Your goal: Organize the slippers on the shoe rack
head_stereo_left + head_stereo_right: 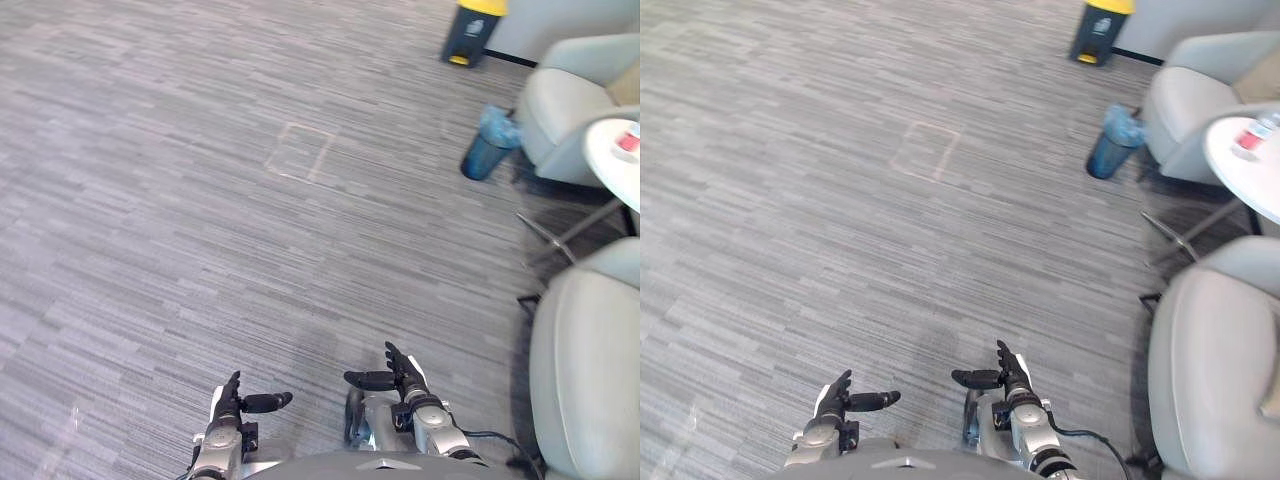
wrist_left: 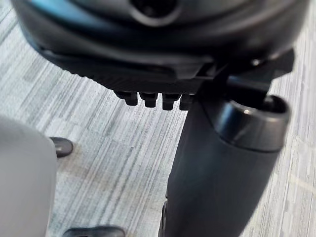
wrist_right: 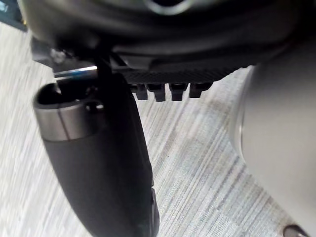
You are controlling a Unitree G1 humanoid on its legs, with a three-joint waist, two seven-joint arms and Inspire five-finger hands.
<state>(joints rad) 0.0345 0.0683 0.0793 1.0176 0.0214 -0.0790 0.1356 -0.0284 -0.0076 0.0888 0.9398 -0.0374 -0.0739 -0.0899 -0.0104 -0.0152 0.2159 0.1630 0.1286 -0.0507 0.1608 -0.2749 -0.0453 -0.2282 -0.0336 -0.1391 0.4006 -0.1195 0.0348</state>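
1. My left robot hand [image 1: 232,402] hangs low in front of me, fingers straight and spread, thumb stuck out sideways, holding nothing.
2. My right robot hand [image 1: 398,378] is in the same pose, with fingers relaxed and apart and nothing in it (its thumb points toward the left one, near it but not touching).
3. Ahead lies a grey striped carpet floor [image 1: 200,200]. On my right is a pale grey padded armchair [image 1: 585,370]. Farther off, a blue plastic waste bin [image 1: 490,143] stands near a round white worktop [image 1: 603,150].
4. I cannot tell from here where the slippers or the shoe rack are.
5. I judge the task barely begun. I have yet to find the rack, reach the slippers, grasp them and set them in place.
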